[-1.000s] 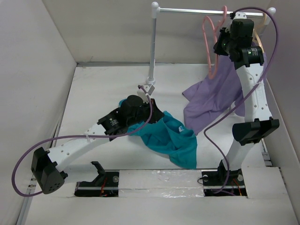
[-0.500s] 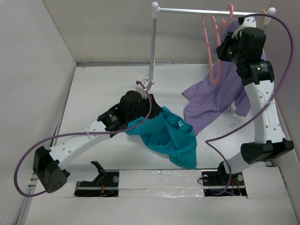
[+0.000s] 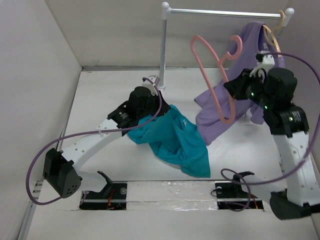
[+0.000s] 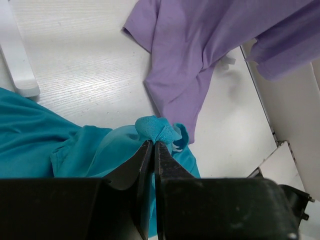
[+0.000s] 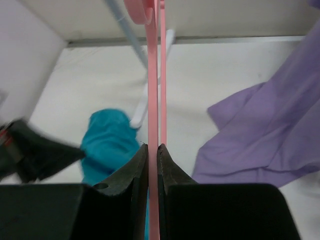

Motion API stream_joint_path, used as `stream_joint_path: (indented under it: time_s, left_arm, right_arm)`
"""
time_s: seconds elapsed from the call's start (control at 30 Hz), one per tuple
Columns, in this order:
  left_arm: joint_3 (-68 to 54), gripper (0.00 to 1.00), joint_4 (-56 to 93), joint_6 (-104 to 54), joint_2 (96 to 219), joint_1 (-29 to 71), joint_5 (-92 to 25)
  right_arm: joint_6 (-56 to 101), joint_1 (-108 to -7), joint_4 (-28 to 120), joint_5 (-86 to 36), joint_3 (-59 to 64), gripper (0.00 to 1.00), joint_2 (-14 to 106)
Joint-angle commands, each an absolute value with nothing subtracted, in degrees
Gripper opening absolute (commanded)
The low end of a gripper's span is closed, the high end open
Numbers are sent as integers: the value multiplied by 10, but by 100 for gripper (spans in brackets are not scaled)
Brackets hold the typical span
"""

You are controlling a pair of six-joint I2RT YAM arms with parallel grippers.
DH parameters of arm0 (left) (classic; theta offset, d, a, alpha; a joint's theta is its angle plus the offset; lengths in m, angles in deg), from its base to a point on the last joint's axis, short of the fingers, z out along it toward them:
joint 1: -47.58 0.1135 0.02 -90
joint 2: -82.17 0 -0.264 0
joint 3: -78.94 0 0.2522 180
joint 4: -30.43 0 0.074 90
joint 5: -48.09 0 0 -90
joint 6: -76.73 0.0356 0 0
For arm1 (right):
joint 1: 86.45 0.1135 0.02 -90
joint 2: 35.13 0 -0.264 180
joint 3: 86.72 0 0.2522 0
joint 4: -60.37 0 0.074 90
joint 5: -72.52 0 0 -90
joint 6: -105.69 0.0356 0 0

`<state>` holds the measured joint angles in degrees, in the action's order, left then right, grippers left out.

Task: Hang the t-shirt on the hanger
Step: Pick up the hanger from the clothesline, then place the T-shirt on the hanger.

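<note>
The teal t-shirt (image 3: 175, 142) lies bunched on the table in front of the left arm. A pinched fold of the t-shirt (image 4: 159, 129) is raised off the table, and my left gripper (image 4: 153, 144) is shut on it. From above, that left gripper (image 3: 165, 114) sits at the cloth's back edge. The pink hanger (image 3: 214, 95) hangs in the air below the rail, tilted, with its hook (image 3: 236, 47) free. My right gripper (image 3: 231, 88) is shut on one thin bar of the hanger (image 5: 153, 75), seen between the right gripper's (image 5: 153, 146) jaws.
A white rail stand (image 3: 163, 50) rises at the back centre, its foot close to the t-shirt. A lilac t-shirt (image 3: 225, 107) drapes from a wooden hanger (image 3: 273, 35) on the rail down to the table at the right. Walls close in on both sides.
The right arm has taken the pink hanger off the rail and brought it towards the front. The left arm has moved its pinched fold of teal cloth slightly towards the back.
</note>
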<state>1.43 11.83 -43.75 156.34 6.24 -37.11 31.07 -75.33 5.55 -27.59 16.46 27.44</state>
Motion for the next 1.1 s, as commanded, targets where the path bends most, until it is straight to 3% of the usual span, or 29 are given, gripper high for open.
stream_joint_path:
  time_s: [0.0,0.2,0.47,0.8,1.07]
  left_arm:
    - [-24,0,150,-439,1571,75,-361]
    - [-57,0,141,-446,1597,80,-372]
    - [-78,0,117,-461,1603,80,-403]
    - [-77,0,115,-497,1590,81,-397]
    - [-59,0,78,-491,1551,70,-413]
  right_arm:
    - [334,-723,16,-377,144,0,181]
    - [356,-697,-130,-447,101,0,65]
    - [346,-685,-290,-432,126,0,-2]
    - [347,-680,-241,-423,27,0,-52]
    - [328,-675,-175,-395,46,0,-22]
